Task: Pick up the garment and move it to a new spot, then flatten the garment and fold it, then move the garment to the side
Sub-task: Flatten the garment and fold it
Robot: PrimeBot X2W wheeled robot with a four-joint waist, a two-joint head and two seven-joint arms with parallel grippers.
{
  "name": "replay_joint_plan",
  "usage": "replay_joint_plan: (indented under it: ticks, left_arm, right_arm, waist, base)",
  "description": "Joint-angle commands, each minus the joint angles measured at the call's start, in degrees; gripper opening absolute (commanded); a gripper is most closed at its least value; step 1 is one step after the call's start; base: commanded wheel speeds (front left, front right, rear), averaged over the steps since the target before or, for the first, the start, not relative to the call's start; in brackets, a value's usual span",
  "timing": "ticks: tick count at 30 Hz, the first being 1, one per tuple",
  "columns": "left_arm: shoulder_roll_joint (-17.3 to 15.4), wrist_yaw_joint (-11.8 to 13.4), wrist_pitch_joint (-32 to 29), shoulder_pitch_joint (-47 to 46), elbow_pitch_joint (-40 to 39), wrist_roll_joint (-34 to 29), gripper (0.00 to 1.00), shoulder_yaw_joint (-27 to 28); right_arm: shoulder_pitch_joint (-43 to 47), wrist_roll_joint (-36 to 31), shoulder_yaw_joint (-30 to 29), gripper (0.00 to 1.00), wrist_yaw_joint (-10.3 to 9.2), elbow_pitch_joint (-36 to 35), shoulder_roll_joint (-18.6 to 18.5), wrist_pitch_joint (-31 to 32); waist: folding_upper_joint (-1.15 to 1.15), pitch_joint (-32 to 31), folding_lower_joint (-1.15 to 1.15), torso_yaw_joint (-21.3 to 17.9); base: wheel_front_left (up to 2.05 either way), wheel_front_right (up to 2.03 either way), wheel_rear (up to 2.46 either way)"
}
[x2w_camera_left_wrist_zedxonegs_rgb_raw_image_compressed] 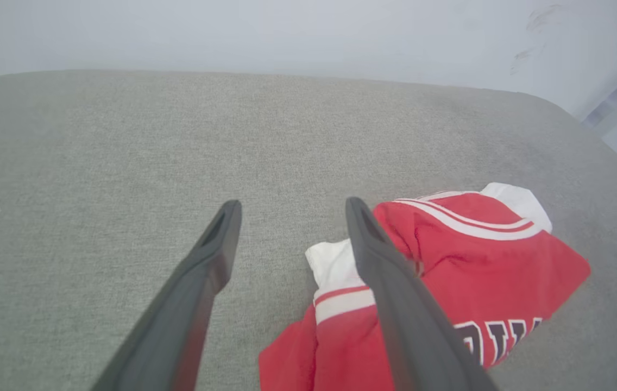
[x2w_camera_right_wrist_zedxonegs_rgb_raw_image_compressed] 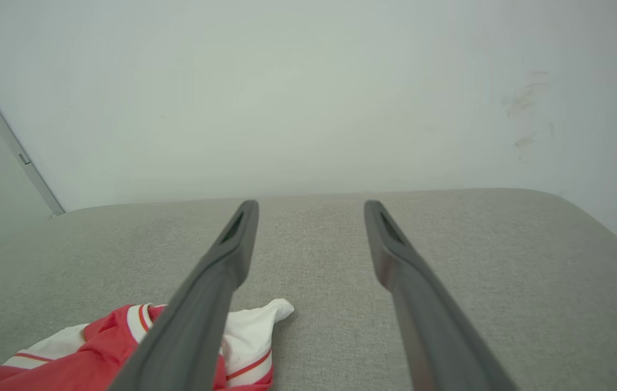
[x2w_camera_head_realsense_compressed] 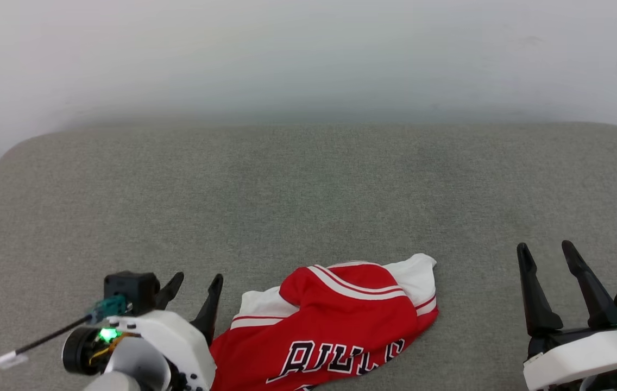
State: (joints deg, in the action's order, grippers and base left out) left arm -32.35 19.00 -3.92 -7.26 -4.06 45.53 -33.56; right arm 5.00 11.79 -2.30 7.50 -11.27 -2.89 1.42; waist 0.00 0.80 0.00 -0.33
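The garment (x2w_camera_head_realsense_compressed: 335,326), a red jersey with white sleeves, striped trim and black lettering, lies crumpled near the front edge of the grey cushioned surface (x2w_camera_head_realsense_compressed: 308,195). Its lower part runs off the head view's bottom edge. My left gripper (x2w_camera_head_realsense_compressed: 195,289) stands open just left of the garment, with nothing between its fingers. In the left wrist view the garment (x2w_camera_left_wrist_zedxonegs_rgb_raw_image_compressed: 466,271) lies partly behind the right finger of my left gripper (x2w_camera_left_wrist_zedxonegs_rgb_raw_image_compressed: 292,209). My right gripper (x2w_camera_head_realsense_compressed: 547,251) stands open at the lower right, well clear of the cloth. In the right wrist view the garment (x2w_camera_right_wrist_zedxonegs_rgb_raw_image_compressed: 91,353) shows at the lower left, beside my right gripper (x2w_camera_right_wrist_zedxonegs_rgb_raw_image_compressed: 311,209).
The grey cushioned surface stretches wide and bare beyond the garment, ending at a pale wall (x2w_camera_head_realsense_compressed: 308,54) at the back. Its corners are rounded at far left and far right. A thin black cable (x2w_camera_head_realsense_compressed: 20,345) trails off to the left from my left wrist.
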Motion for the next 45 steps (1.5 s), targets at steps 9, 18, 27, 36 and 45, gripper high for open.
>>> replay_joint_plan:
  ticks: [9,18,27,36,45]
  left_arm:
    - [-2.03,-11.42,-14.43,-14.73,9.06,1.72,1.00,-5.23]
    - [-2.43,-19.38,-28.44,-22.18,16.86,3.79,1.00,-10.90]
    - [0.82,-21.67,-35.79,-23.94,22.68,1.88,0.00,-17.08]
    - [0.66,-15.36,-19.98,-24.59,21.22,-2.51,0.00,-11.16]
    - [-4.22,-2.99,-10.86,-12.70,15.44,2.93,0.00,-0.18]
  right_arm:
    - [-1.82,0.62,0.75,1.00,-0.02,-0.19,0.02,-0.39]
    - [-3.66,1.62,1.56,1.00,-0.02,2.07,0.02,-2.12]
    - [-4.90,2.67,2.17,1.00,-0.02,4.05,0.02,-3.05]
    - [-3.82,2.40,0.67,1.00,-0.02,4.60,0.02,-2.33]
    - [-2.48,2.38,-0.06,1.00,-0.02,3.71,0.02,-1.19]
  waist:
    - [0.00,5.62,0.00,-2.33]
    - [0.00,9.52,0.00,-4.59]
    - [0.00,11.04,0.00,-5.08]
    - [0.00,8.75,0.00,-3.15]
    - [0.00,6.28,0.00,-0.61]
  base:
    - [0.00,0.00,0.00]
    - [0.00,0.00,0.00]
    - [0.00,0.00,0.00]
    - [0.00,0.00,0.00]
    - [0.00,0.00,0.00]
